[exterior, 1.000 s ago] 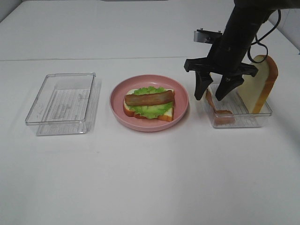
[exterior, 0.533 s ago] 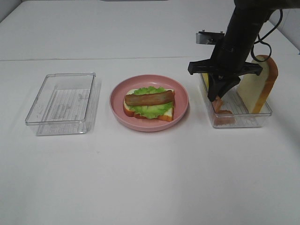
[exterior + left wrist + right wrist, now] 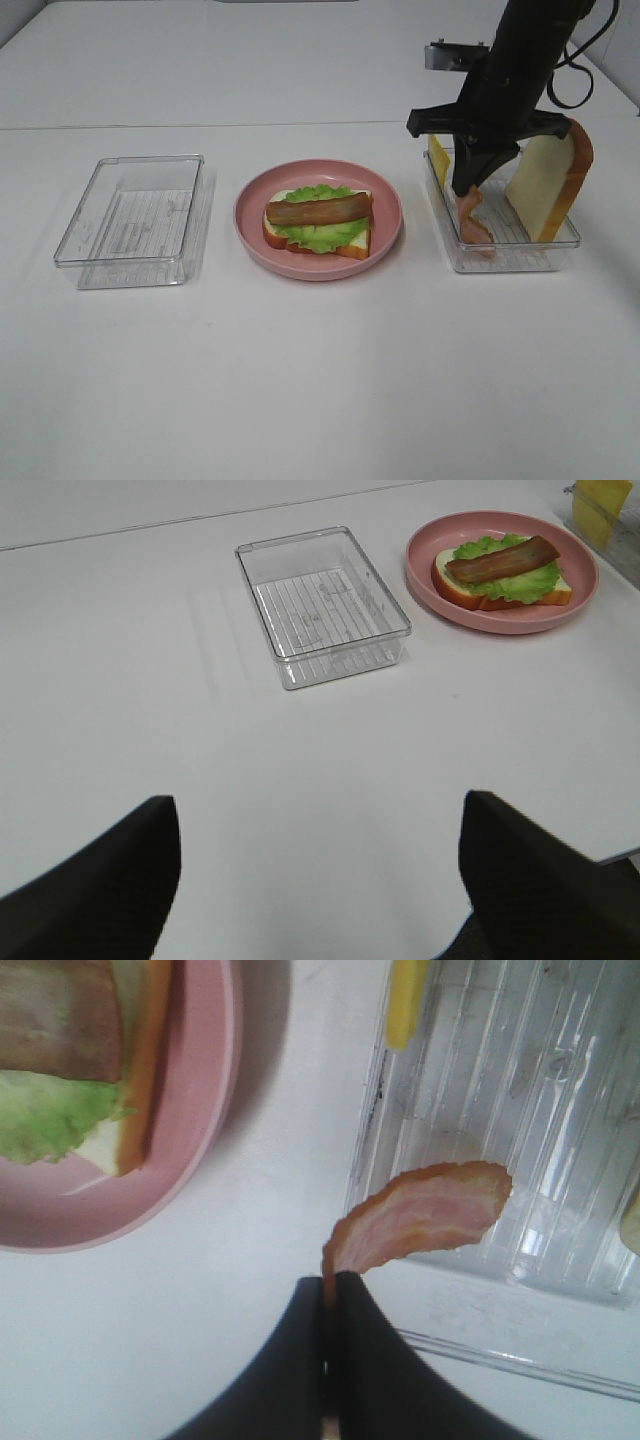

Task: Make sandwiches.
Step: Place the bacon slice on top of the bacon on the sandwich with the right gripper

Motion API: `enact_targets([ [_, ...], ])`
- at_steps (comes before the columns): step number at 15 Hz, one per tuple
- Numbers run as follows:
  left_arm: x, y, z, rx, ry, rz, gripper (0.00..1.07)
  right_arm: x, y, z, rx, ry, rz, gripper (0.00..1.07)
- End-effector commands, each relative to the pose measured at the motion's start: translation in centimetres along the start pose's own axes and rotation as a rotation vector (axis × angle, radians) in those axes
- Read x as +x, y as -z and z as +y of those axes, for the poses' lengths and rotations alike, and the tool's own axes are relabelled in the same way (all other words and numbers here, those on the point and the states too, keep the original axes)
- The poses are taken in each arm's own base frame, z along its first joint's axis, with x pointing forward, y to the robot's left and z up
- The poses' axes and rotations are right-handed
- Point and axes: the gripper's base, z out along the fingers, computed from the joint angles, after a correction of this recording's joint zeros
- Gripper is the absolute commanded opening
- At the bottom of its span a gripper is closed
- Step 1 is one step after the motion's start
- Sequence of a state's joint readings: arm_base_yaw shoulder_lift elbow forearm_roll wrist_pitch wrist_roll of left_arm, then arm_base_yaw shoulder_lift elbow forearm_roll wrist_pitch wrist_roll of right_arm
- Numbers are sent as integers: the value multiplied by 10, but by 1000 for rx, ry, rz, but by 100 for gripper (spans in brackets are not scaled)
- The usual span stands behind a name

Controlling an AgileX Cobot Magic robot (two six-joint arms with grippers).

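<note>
A white desk (image 3: 320,400) is seen from above. At its centre a pink plate (image 3: 318,272) holds the half-built sandwich (image 3: 318,222): one slice of bread, ruffled green lettuce, and one brown piece of bacon lying across the top. Just right of the plate stands a clear box (image 3: 510,260). Inside it a bread slice (image 3: 548,180) leans upright at the right end and a yellow cheese (image 3: 437,158) square stands at the left end. The right hand (image 3: 467,188) hangs over this box, its jaws pinched shut on one end of a bacon strip (image 3: 472,218). The strip dangles, curled, below the fingertips. Whether its lower end touches the box floor cannot be told. The right wrist view shows the closed fingertips (image 3: 330,1290) gripping the thin end of the pink-brown bacon strip (image 3: 420,1215), with the box beneath. The left hand (image 3: 318,805) hovers over bare desk on the left, fingers spread wide and holding nothing. A second box (image 3: 130,225) sits left of the plate. The step in hand appears to be fetching more bacon for the sandwich. The next move likely calls for lifting the strip clear of the box wall, carrying it left over the plate, and letting go low so it lies flat on the lettuce.
</note>
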State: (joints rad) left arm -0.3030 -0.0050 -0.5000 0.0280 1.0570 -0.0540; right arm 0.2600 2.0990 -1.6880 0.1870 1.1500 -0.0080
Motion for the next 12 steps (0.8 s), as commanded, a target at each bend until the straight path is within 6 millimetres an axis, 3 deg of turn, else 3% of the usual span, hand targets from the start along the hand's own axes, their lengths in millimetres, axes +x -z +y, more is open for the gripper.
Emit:
enact_targets([
  [1, 1, 2, 0, 3, 2, -30, 74, 8, 38, 17, -107, 63, -84, 0],
  [4, 1, 2, 0, 3, 2, -30, 74, 14, 56, 35, -281, 111, -122, 0],
  [5, 1, 2, 0, 3, 2, -30, 74, 13, 60, 48, -429, 145, -144, 0],
  [7, 1, 2, 0, 3, 2, -30, 74, 7, 57, 58, -580, 164, -176, 0],
  [12, 1, 2, 0, 3, 2, -30, 74, -12, 36, 65, -747, 108, -223, 0],
])
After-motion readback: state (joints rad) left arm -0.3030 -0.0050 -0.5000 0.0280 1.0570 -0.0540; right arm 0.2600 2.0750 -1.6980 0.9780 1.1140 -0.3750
